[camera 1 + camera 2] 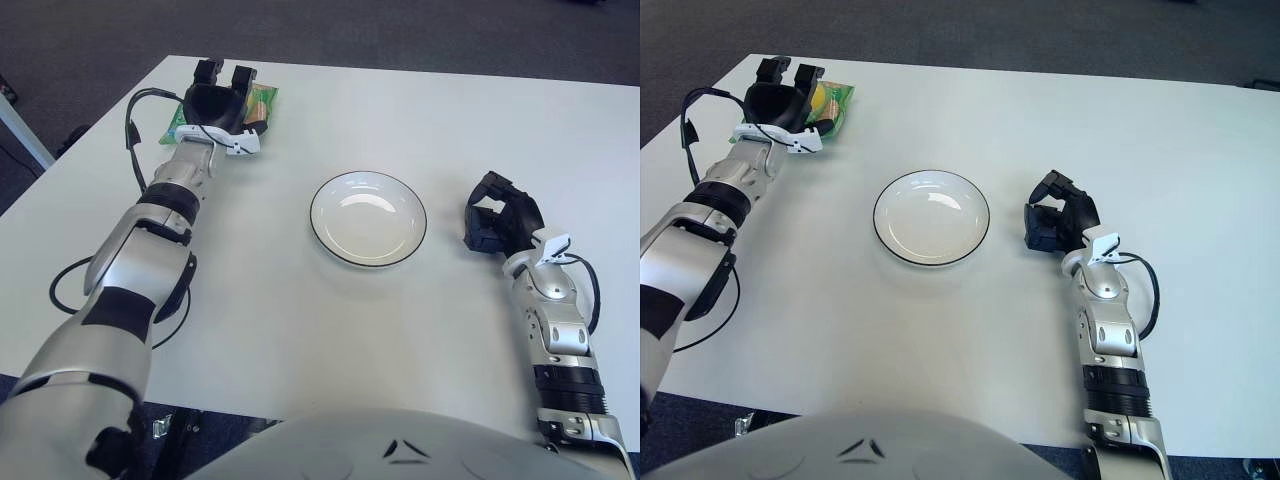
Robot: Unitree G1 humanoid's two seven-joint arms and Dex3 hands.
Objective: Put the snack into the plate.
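Note:
The snack [264, 103], a green packet, lies flat at the table's far left corner. My left hand [225, 75] is stretched out over it: the palm covers the packet's middle and the fingers [208, 70] point past its far edge, spread, not closed around it. Only the packet's right end and a sliver at the left show. The white plate [368, 218] with a dark rim stands empty at the table's middle, well to the right of the snack. My right hand [495, 215] shows to the right of the plate, fingers loosely bent, holding nothing.
The white table [300, 330] ends close behind and to the left of the snack, with dark carpet beyond. A black cable [133, 130] loops off my left wrist. Bare tabletop lies between snack and plate.

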